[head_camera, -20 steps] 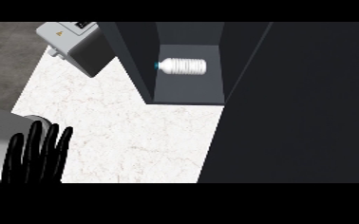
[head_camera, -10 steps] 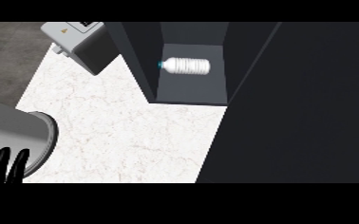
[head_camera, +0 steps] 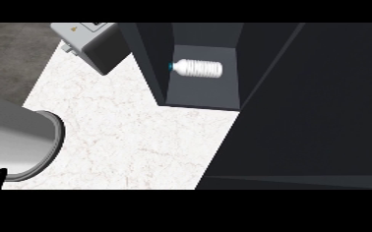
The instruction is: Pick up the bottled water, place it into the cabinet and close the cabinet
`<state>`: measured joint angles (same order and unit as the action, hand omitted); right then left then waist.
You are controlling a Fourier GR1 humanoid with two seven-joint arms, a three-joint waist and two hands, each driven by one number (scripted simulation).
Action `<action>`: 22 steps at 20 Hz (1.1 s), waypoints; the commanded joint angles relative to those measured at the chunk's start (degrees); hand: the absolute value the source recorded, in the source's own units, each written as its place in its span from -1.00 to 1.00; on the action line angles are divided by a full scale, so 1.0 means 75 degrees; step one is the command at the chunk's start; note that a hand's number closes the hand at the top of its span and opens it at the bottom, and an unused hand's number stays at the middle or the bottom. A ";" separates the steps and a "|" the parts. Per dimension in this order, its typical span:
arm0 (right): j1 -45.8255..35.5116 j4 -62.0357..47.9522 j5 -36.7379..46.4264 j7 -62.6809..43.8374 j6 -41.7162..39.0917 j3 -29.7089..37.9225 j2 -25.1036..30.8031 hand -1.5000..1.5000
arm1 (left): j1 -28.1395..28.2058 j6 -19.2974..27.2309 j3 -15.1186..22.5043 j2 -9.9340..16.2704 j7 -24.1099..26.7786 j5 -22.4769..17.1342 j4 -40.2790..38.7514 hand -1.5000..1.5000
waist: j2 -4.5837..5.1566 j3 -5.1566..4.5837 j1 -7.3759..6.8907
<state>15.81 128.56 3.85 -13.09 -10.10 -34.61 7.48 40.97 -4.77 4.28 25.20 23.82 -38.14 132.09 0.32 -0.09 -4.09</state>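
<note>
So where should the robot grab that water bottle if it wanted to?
Probably round the ribbed middle of the bottled water, coming in through the cabinet's open front. The bottle lies on its side, cap pointing left, so its round body gives the widest hold.

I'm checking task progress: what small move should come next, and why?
Probably swing the cabinet door shut. The bottled water already lies on its side inside the cabinet, which stands open. Only the tip of a black hand shows at the left edge, so an arm must first reach the door.
</note>
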 commanded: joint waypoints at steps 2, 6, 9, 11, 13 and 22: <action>-0.1345 -0.0476 -0.0539 -0.0906 0.1006 -0.1069 -0.0958 1.00 | 0.0823 -0.0745 -0.1010 0.0276 0.0175 -0.0928 0.0417 -1.00 | -0.0056 -0.0007 0.0008; -0.3131 -0.1439 -0.1089 -0.1304 0.2168 -0.0964 -0.0982 1.00 | 0.1098 -0.1748 -0.1476 0.0172 0.0603 -0.1316 -0.0449 -1.00 | -0.0048 -0.0007 0.0144; -0.4326 -0.1790 -0.1863 -0.1728 0.2395 -0.0127 -0.0989 1.00 | 0.1409 -0.2234 -0.2154 0.0309 0.0552 -0.1849 -0.0472 -1.00 | -0.0043 0.0002 0.0204; -0.4726 -0.2014 -0.2192 -0.1826 0.2787 -0.0190 -0.0991 1.00 | 0.1352 -0.2117 -0.2647 0.0464 0.0226 -0.2375 -0.0365 -1.00 | -0.0041 0.0007 0.0309; -0.5281 -0.3054 -0.2967 -0.1240 0.2323 0.1073 -0.0993 1.00 | 0.1503 -0.2419 -0.2295 0.0100 0.0432 -0.1923 -0.0598 -1.00 | -0.0014 0.0010 0.0241; -0.7162 -0.5200 -0.4157 -0.1140 0.1203 0.3131 -0.0788 1.00 | 0.2088 -0.3187 -0.3468 -0.0013 0.0028 -0.2867 -0.0419 -1.00 | -0.0031 0.0014 0.0298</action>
<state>-31.93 96.35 -24.19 -21.66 2.18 -17.89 0.55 54.41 -25.80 -18.25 25.79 24.67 -57.51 129.06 0.10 -0.01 -1.84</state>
